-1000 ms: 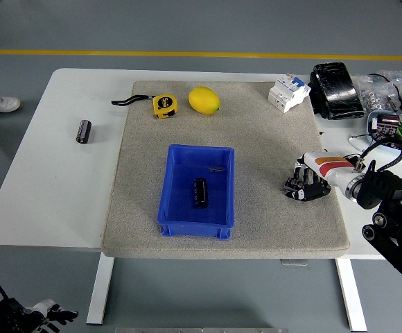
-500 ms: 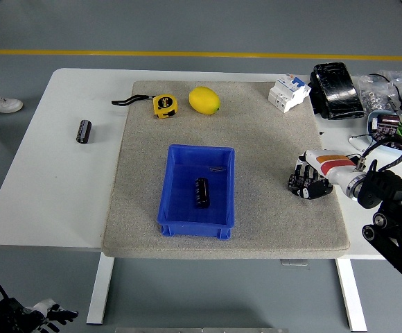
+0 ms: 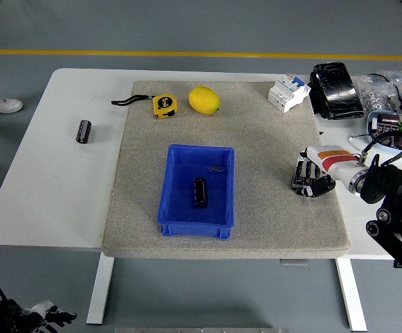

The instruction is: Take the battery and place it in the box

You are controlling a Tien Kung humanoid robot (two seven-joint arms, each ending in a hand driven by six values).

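On the grey mat [image 3: 270,139] the blue box [image 3: 180,218] already holds one battery [image 3: 200,192], while the right hand [image 3: 314,179], fingers curled on nothing, sits so far from the second battery [image 3: 83,131] it may never reach it

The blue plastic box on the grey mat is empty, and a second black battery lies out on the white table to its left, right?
Not quite. The head view shows the blue plastic box is not empty: a black cylindrical battery lies inside it. The rest holds: the box sits on the grey mat, and a second black battery lies on the white table to its left.
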